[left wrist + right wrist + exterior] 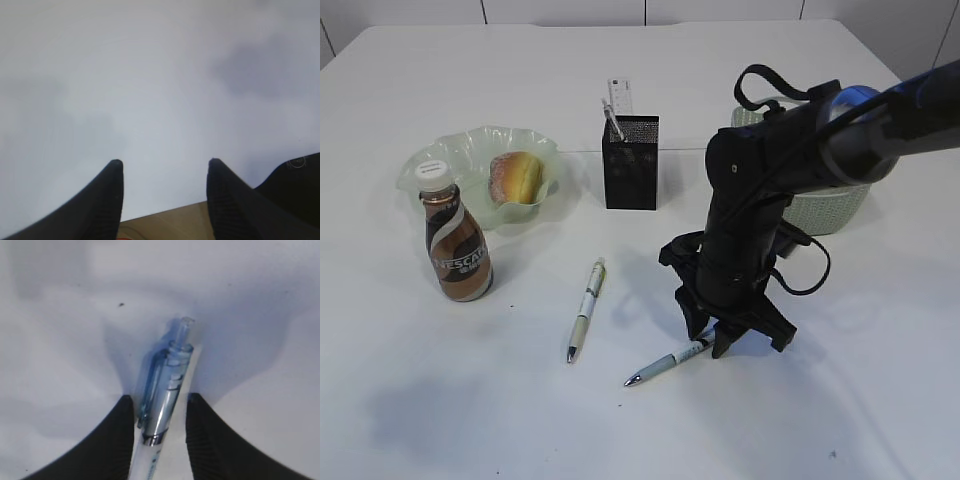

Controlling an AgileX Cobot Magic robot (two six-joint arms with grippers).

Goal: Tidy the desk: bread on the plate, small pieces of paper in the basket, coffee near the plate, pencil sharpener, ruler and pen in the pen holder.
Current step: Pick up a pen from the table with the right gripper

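Right wrist view: right pincer (159,412) open around blue pen (165,395) on bench (60,340); next lift, carry to pen holder (631,162). Left pincer (165,167) spread, idle.

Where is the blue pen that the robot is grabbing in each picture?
Exterior view: the blue pen lies low and right of centre on the white table, its clip end between the fingers of the right gripper.
Left wrist view: not in it.
Right wrist view: bottom centre, between the two black fingers.
Shared landmark: the right gripper's black fingers.
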